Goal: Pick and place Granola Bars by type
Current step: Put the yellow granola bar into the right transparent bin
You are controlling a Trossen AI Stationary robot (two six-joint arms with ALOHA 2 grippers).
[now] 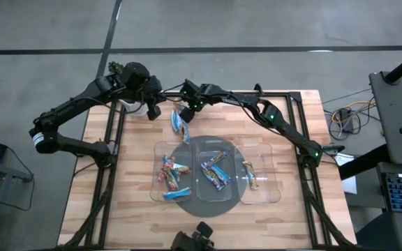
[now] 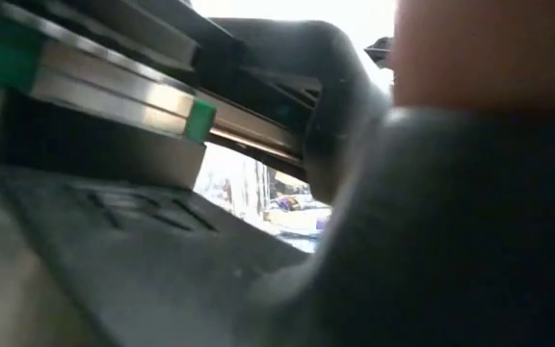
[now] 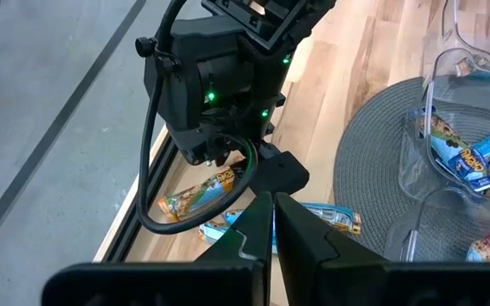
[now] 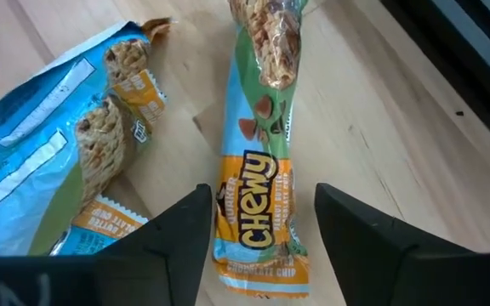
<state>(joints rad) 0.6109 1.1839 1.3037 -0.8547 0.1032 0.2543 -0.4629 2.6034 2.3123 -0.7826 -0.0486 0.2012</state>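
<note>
Near the table's far edge, my right gripper (image 1: 185, 113) (image 4: 262, 194) is open and points down over a tan-orange and green Chewy bar (image 4: 258, 212) lying flat on the wood. One finger stands on each side of the bar's lower half, and I see no touch. Two light blue bars (image 4: 49, 144) (image 1: 179, 125) lie beside it. My left gripper (image 1: 153, 109) (image 3: 272, 200) is shut and holds nothing, to the left of the right gripper. In the left wrist view the tan-orange bar (image 3: 196, 197) shows under the right gripper, with a blue bar (image 3: 330, 217) past it.
Three clear plastic trays sit in a row on a round grey mat (image 1: 187, 199). The left tray (image 1: 158, 171) holds red-pink and blue bars, the middle tray (image 1: 202, 183) blue bars, and the right tray (image 1: 269, 183) a tan-orange bar (image 1: 250, 174). Dark shapes close to the lens block the low view.
</note>
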